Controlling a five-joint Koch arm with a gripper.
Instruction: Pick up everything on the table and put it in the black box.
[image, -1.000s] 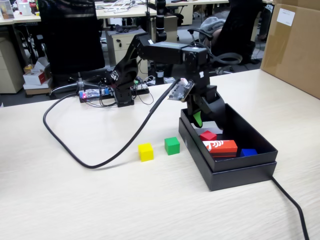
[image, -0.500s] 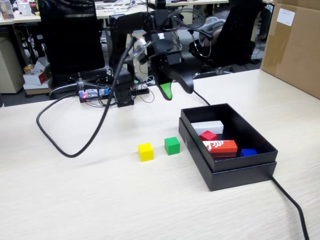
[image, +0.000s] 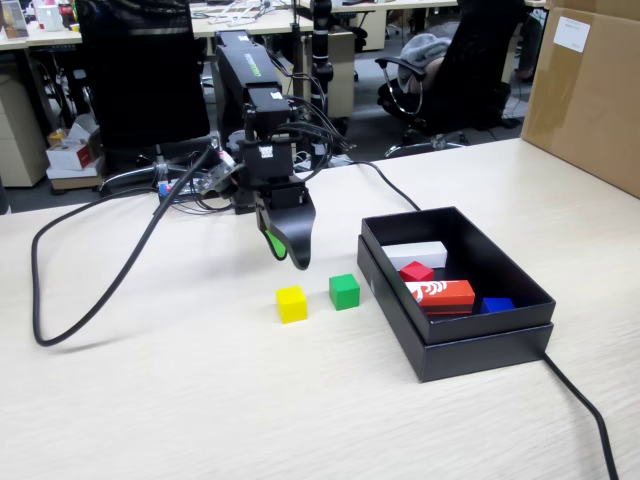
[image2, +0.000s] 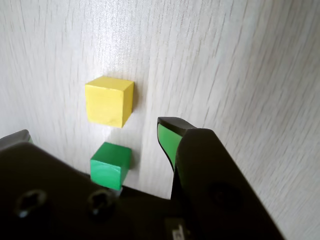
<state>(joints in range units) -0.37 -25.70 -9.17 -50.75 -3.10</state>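
Note:
The yellow cube (image: 291, 303) and the green cube (image: 344, 291) sit side by side on the table (image: 200, 400), just left of the black box (image: 470, 338). The red cube (image: 416, 271) lies inside the box. My gripper (image: 288, 257) hangs open a little above the table, behind the yellow cube, holding nothing. In the wrist view the gripper (image2: 94, 128) has its jaws spread wide. The green cube (image2: 110, 165) shows low between them, the yellow cube (image2: 109, 101) beyond it. Neither cube touches the fingers.
The box also holds a white oblong block (image: 414, 254), a long orange-red block (image: 441, 293) and a blue piece (image: 496, 305). A big brown carton (image: 585, 90) stands at the right. Thick black cables (image: 90, 270) loop over the left and lower right of the table.
The arm has swung left from over the black box and come down above the yellow and green cubes. Its cable has dragged to the left with it.

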